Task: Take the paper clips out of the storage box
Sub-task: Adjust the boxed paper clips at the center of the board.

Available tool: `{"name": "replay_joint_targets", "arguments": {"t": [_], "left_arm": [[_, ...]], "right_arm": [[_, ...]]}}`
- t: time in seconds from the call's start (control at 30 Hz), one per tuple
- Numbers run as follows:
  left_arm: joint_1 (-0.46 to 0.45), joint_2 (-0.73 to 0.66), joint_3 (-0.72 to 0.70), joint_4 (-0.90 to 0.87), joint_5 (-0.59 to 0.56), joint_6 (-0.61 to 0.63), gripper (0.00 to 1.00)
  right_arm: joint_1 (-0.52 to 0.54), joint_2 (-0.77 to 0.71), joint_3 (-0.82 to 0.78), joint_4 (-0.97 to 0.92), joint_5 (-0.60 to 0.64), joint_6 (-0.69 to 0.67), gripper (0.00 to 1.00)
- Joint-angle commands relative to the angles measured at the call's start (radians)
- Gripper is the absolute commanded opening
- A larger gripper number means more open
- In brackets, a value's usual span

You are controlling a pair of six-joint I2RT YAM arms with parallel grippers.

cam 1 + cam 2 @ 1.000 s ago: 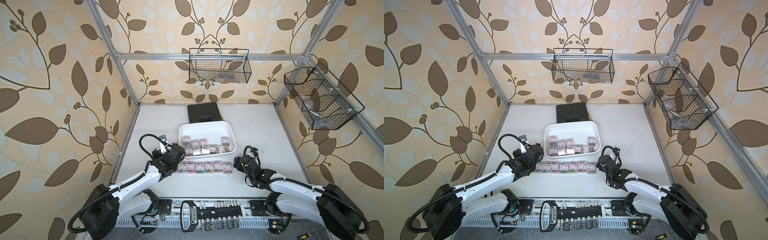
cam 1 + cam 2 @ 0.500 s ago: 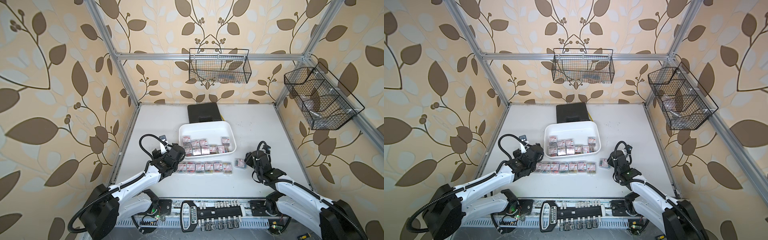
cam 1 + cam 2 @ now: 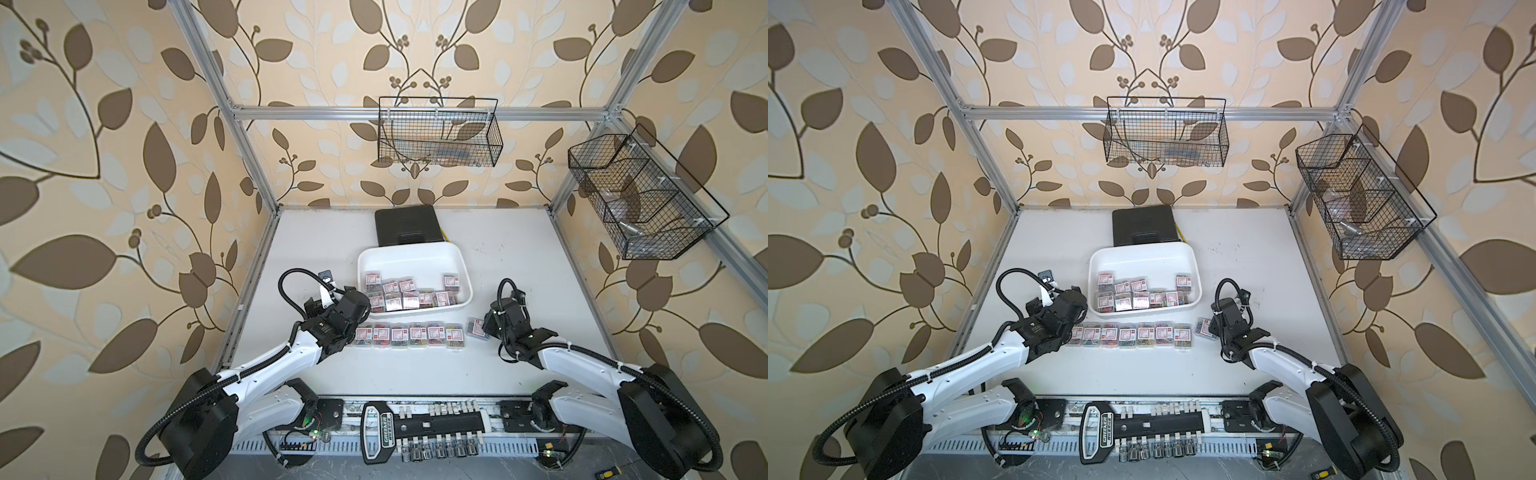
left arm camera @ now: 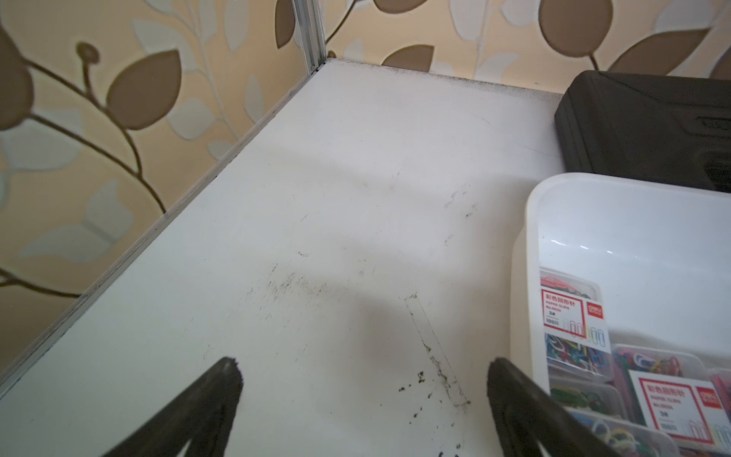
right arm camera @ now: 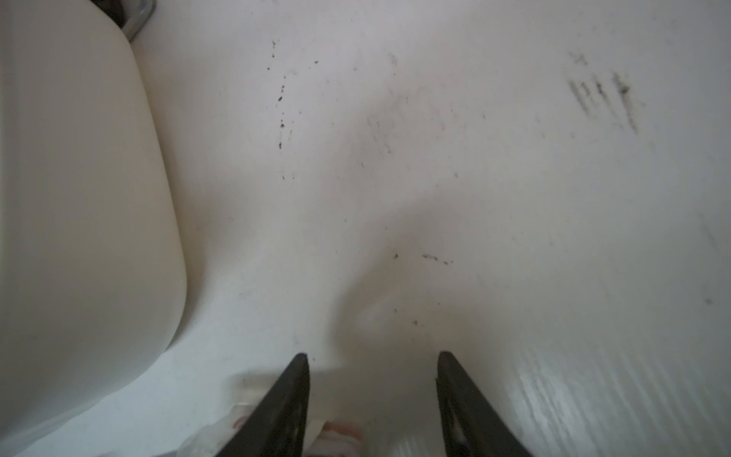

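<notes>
The white storage box (image 3: 411, 249) sits mid-table with several paper clips boxes (image 3: 409, 291) along its near side. Several more (image 3: 409, 334) lie in a row on the table in front of it, seen in both top views (image 3: 1133, 336). One tilted box (image 3: 477, 328) lies alone at the row's right end. My right gripper (image 3: 489, 322) is right beside it, fingers a little apart. Nothing sits between the tips (image 5: 372, 356), and the box shows blurred under them (image 5: 336, 433). My left gripper (image 4: 364, 368) stands wide open and empty by the storage box's near left corner (image 4: 526, 245).
A black hard case (image 3: 407, 226) lies behind the storage box. Black wire baskets hang on the back wall (image 3: 438, 133) and the right wall (image 3: 640, 195). A socket tool rack (image 3: 415, 428) runs along the front edge. Aluminium posts frame the table.
My right gripper has drawn away from the row's right end, leaving one box lying there, and its fingers have narrowed. The left arm has not moved.
</notes>
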Motion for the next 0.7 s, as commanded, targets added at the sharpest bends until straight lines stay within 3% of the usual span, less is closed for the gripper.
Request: {"name": "replay_joint_targets", "arguments": {"t": [0.0,0.37,0.67], "left_arm": [[0.01,-0.018,0.002,0.002,-0.017,-0.017,0.99],[0.009,-0.02,0.001,0.002,-0.017,-0.018,0.99],[0.009,-0.018,0.002,0.002,-0.017,-0.016,0.99]], "right_arm": [[0.043,0.006,0.032,-0.071,0.04,0.034,0.52],[0.095,-0.054,0.021,-0.115,0.039,0.063,0.44],[0.101,-0.204,0.02,-0.199,0.061,0.038,0.52]]}}
